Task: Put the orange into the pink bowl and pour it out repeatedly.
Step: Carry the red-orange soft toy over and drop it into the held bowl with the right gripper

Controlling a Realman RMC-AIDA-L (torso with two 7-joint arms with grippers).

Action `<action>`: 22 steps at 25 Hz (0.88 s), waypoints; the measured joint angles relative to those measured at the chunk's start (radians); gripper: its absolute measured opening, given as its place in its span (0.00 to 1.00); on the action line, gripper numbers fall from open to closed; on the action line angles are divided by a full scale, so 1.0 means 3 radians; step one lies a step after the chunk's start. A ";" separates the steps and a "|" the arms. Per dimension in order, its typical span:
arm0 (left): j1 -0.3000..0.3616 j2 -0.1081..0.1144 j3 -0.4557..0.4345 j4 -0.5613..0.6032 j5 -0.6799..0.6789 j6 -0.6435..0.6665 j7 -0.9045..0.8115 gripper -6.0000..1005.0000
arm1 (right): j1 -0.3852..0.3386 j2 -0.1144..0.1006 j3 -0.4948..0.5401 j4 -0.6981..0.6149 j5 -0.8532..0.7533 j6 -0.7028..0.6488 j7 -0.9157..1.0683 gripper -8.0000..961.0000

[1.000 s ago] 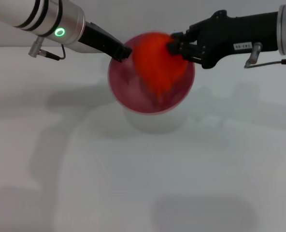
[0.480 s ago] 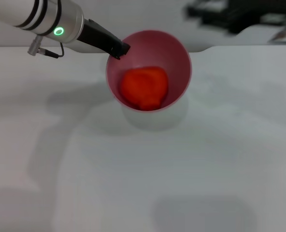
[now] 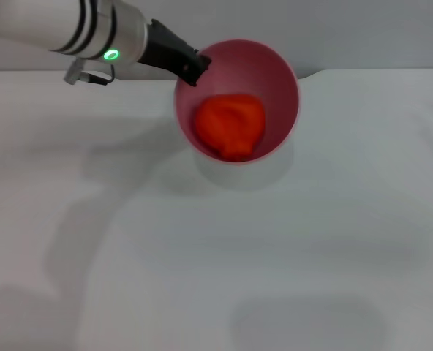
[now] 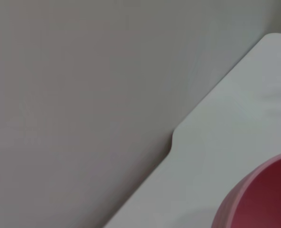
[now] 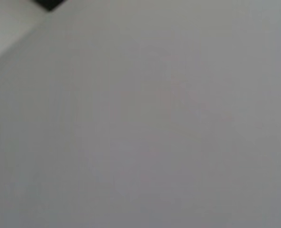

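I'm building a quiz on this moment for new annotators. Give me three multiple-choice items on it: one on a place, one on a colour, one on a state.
1. Where is the orange?
A. on the table
B. inside the pink bowl
C. in the right gripper

2. What colour is the light on the left arm?
A. green
B. red
C. blue

3. How is the bowl held?
A. standing free
B. left gripper shut on its rim
C. gripped by both arms

Key: 1 B, the fruit lies in the bowl's hollow. 2 A, a green ring glows. 3 B, only the left gripper's dark fingers meet the rim.
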 joint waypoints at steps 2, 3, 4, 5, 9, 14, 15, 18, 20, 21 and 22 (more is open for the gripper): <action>0.0023 -0.0001 0.0130 0.0009 -0.0001 -0.0153 0.0012 0.04 | -0.0075 0.0004 0.0137 0.0138 0.0156 0.0005 -0.0131 0.46; 0.0046 -0.0003 0.0199 0.0025 -0.0001 -0.0260 0.0013 0.04 | -0.0109 0.0004 0.0208 0.0215 0.0251 0.0004 -0.0185 0.46; 0.0072 -0.0004 0.0278 0.0049 -0.0001 -0.0396 0.0010 0.04 | -0.0140 0.0004 0.0283 0.0293 0.0330 0.0001 -0.0236 0.46; 0.0109 -0.0008 0.0353 0.0076 -0.0001 -0.0544 0.0000 0.04 | -0.0160 0.0003 0.0353 0.0358 0.0392 -0.0010 -0.0283 0.46; 0.0366 -0.0022 0.0801 0.0246 -0.0005 -0.1342 -0.0046 0.04 | -0.0190 -0.0001 0.0550 0.0553 0.0481 -0.0039 -0.0377 0.46; 0.0691 -0.0011 0.1459 0.0340 0.0016 -0.2464 0.0005 0.04 | -0.0188 0.0000 0.0559 0.0592 0.0494 -0.0046 -0.0385 0.46; 0.0762 -0.0007 0.1622 0.0323 0.0029 -0.2755 0.0067 0.04 | -0.0178 0.0001 0.0547 0.0594 0.0494 -0.0047 -0.0386 0.46; 0.0884 -0.0008 0.1927 0.0219 0.0036 -0.3371 0.0271 0.04 | -0.0124 0.0004 0.0488 0.0606 0.0481 -0.0049 -0.0371 0.46; 0.0943 -0.0014 0.2124 0.0116 0.0037 -0.3811 0.0403 0.04 | -0.0115 0.0004 0.0463 0.0607 0.0480 -0.0050 -0.0368 0.46; 0.0973 -0.0017 0.2274 0.0009 0.0037 -0.4132 0.0494 0.04 | -0.0111 0.0005 0.0441 0.0606 0.0480 -0.0050 -0.0365 0.46; 0.0981 -0.0019 0.2351 -0.0068 0.0037 -0.4326 0.0533 0.04 | -0.0107 0.0005 0.0415 0.0602 0.0481 -0.0051 -0.0362 0.46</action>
